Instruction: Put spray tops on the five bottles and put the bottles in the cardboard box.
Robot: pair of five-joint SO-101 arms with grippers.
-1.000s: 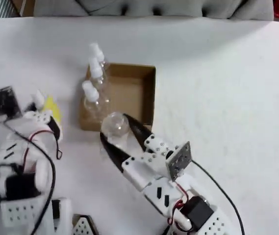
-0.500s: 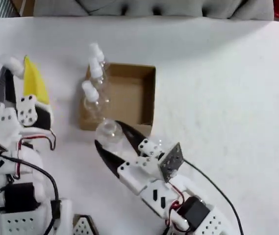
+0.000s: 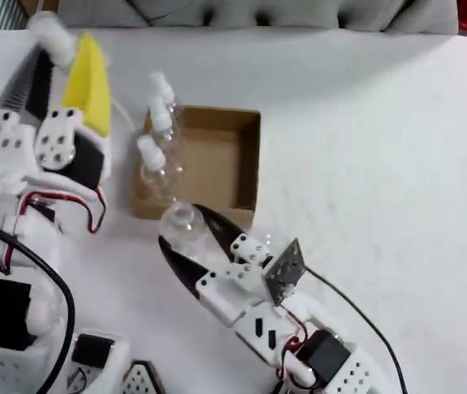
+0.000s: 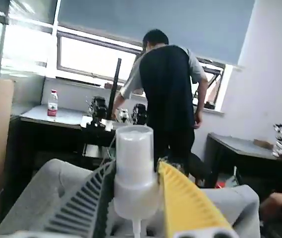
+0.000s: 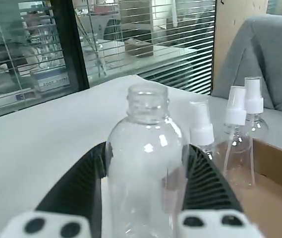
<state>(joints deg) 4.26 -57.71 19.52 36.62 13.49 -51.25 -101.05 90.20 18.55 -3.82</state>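
Motion on the left arm is the news: over the last second the left gripper (image 3: 62,49) has risen from low on the table beside the cardboard box (image 3: 248,156) to high above the table, on the box's left-arm side. It stays closed on a white spray top (image 4: 133,168), pinched between the dark finger and the yellow one, with the dip tube hanging below.

The right gripper (image 3: 182,231) has drawn slightly back from the box's near corner and has held there since. Its black fingers are clamped on a clear uncapped bottle (image 5: 145,163), upright with its open neck facing up, just outside the box's near wall.

Three capped bottles (image 3: 157,156) stand in a row along the side of the box nearest the left arm, seemingly inside it.

My reading is that the pick-up of the top is done and capping comes next. The left arm must carry the top across toward the box's near corner, thread the tube into the open neck and seat the top, while the right arm keeps the bottle steady.
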